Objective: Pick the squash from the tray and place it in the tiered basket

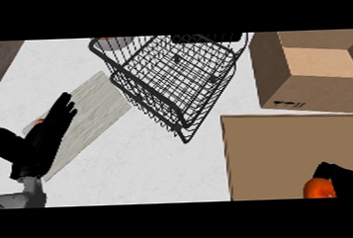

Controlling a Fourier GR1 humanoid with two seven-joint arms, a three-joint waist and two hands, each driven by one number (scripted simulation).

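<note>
Black R hand (345,177) curled on orange squash (318,189); L hand (41,138) open, fingers up.

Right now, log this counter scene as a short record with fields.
tray: brown tray at lower right of the counter
squash: orange squash at the tray's lower right edge, partly hidden
right robot hand: black right robot hand curled against the squash
left robot hand: left robot hand open, fingers straight, at left over a grey mat
tiered basket: black wire tiered basket at top centre, no squash inside
other: open cardboard box at upper right
</note>
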